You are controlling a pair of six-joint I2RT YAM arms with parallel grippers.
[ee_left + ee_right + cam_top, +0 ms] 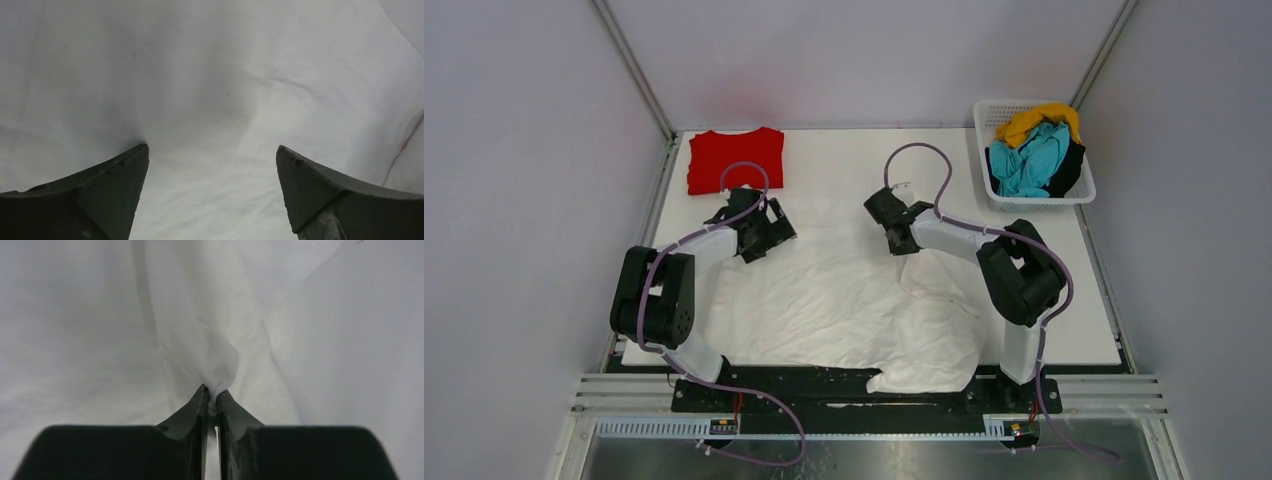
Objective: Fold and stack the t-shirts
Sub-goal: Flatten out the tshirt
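A white t-shirt (844,300) lies spread and rumpled over the middle of the table, one part hanging over the near edge. My left gripper (769,232) is open over its far left part; in the left wrist view (212,155) only white cloth (210,75) shows between the spread fingers. My right gripper (894,225) is shut on a pinch of the white t-shirt near its far right part; the right wrist view (212,396) shows the cloth (220,360) bunched between the jaws. A folded red t-shirt (735,158) lies at the far left.
A white lattice basket (984,150) at the far right holds yellow (1029,122), teal (1029,160) and black (1072,168) shirts. Bare white tabletop (844,160) lies between the red shirt and the basket. Grey walls close in both sides.
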